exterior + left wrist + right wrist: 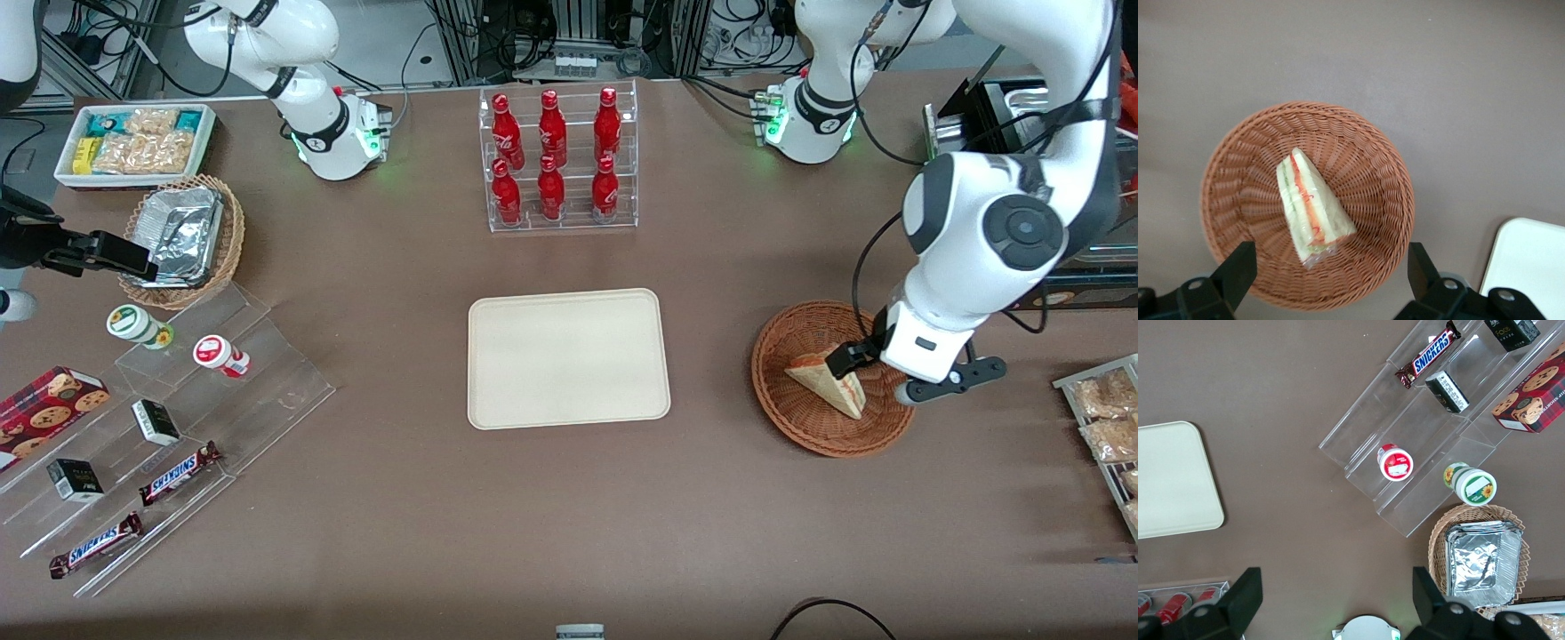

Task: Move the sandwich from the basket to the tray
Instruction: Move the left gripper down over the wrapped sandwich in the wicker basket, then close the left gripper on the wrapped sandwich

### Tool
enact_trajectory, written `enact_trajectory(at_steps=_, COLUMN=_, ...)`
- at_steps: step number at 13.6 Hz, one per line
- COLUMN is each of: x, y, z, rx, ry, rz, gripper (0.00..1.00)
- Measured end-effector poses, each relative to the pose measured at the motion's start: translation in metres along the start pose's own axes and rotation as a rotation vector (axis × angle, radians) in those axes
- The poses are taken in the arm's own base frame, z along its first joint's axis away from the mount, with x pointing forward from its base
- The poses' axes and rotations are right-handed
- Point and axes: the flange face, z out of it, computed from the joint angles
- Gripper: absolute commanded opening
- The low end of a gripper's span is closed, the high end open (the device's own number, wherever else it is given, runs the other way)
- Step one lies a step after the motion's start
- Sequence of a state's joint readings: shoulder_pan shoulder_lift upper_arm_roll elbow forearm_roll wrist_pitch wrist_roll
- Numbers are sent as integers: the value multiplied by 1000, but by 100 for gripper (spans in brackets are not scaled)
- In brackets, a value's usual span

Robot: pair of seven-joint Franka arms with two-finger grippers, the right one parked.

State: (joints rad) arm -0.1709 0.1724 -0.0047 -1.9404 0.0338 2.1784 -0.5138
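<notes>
- The sandwich [1311, 205] lies wrapped in the wicker basket [1238, 167], toward the working arm's end of the table; not yet lifted.
- The gripper [1328, 270] hangs above the basket over the sandwich, fingers spread wide, holding nothing.
- The tray [569, 357] sits bare at table centre, well apart from the basket.
- Judgement: grasp, carry and placement all remain.

A brown table [569, 498] fills the scene; above it, metal racks [578, 36] with tangled black cables.
</notes>
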Motion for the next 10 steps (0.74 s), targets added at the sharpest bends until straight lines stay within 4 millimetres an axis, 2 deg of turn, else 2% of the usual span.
enact_trajectory(at_steps=3, x=-20, y=-11, z=46, rx=-25, ry=34, rz=-120, gripper=100)
enact_trajectory(at_steps=5, x=-32, y=-20, z=70, rx=-38, ry=49, rz=-202, gripper=100)
enact_trajectory(at_steps=10, x=-40, y=-42, z=92, rx=-17, ry=26, rz=-274, gripper=100)
